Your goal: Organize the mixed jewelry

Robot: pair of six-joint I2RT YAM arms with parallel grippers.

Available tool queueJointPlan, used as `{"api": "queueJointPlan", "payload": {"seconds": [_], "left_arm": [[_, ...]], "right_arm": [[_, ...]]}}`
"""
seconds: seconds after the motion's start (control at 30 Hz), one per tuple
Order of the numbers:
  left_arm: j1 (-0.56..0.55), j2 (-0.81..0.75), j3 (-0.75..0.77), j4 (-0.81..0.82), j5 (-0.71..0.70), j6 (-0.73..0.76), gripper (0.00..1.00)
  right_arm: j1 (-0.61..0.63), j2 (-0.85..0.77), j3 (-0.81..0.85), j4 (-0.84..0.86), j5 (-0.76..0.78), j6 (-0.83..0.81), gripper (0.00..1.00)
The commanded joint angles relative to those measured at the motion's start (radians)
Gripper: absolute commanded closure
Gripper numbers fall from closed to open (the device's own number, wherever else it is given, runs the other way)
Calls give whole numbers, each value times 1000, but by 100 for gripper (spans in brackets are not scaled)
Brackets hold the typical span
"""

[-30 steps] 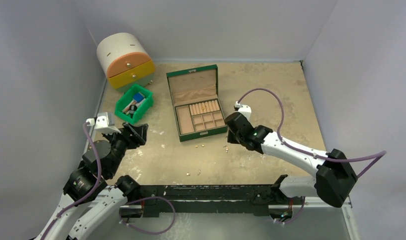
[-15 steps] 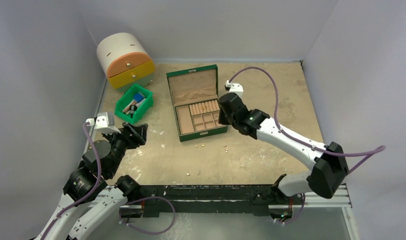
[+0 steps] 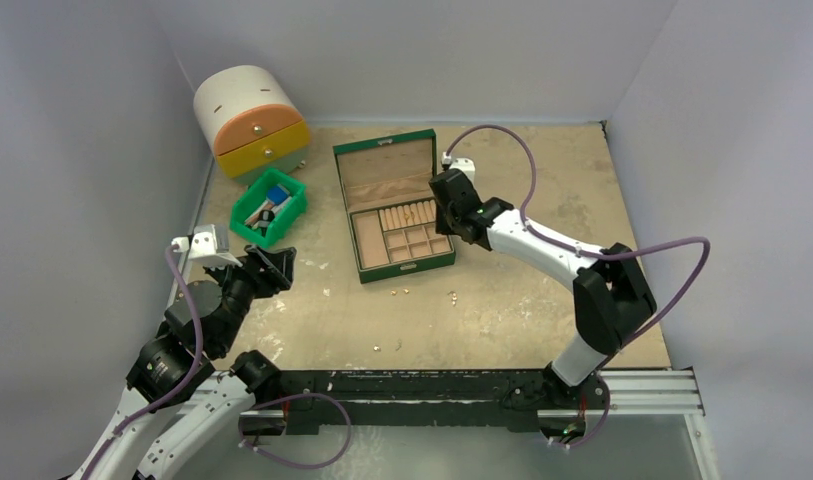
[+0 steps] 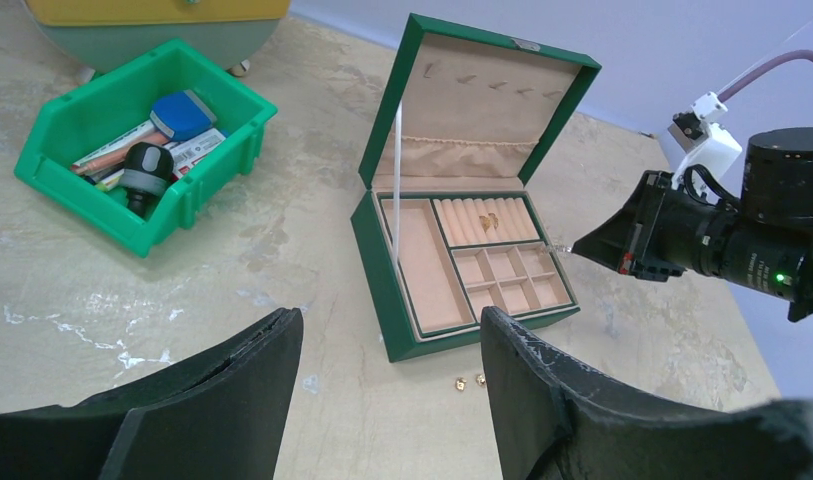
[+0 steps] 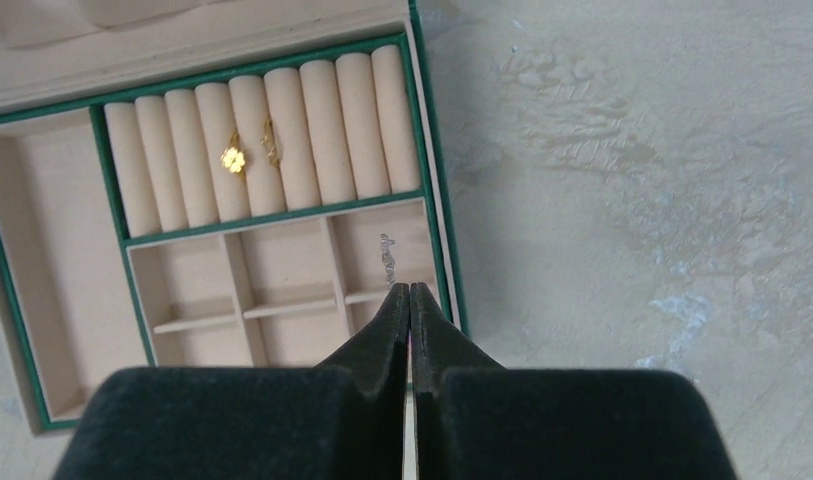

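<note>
From above, you see the green jewelry box [image 3: 370, 240] open in the middle of the desk, somewhat nearer to the far edge. The right gripper [image 3: 440, 212] hangs over the right side of the box, but you cannot judge its jaws from here. The left gripper [image 3: 278, 266] waits near the left edge. Several loose gold pieces [image 3: 452, 297] lie scattered between the box and the near edge.

In the left wrist view, the left gripper [image 4: 390, 322] is spread wide and holds nothing. A thin silver piece [image 4: 557, 247] sticks out of the tip of the right gripper [image 4: 579, 246], above the right rim of the box. Two gold studs [image 4: 460, 381] lie on the desk just beside the near wall of the box.

In the right wrist view, the right gripper [image 5: 409, 292] is pressed together and pinches the thin silver piece [image 5: 387, 262] by one end. The piece hangs over a small compartment [image 5: 407, 250] at the right side of the box. A gold flower stud [image 5: 232, 158] and another gold piece [image 5: 270, 142] sit in the ring rolls [image 5: 322, 130].

I judge this silver piece to be almost weightless, thin and easy to bend, and slippery as polished metal. Hold it gently across the wire, not at the very end. The loose gold pieces probably lie flat and skid when pushed. Take them from straight above, by the rim.
</note>
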Motion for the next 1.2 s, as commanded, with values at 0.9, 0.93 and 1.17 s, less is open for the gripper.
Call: {"api": "queueJointPlan", "payload": {"seconds": [0.9,0.93,1.17], "left_arm": [[1,5,3,29,-26,-13,34],[1,6,2,28,-26,-14,34],[1,8,3,29,-26,-14,34]], "right_arm": [[-39,123,53,61,-56,1,84],[-39,120,51,61,-55,3,84],[-39,70,22,62,-48,13,79]]}}
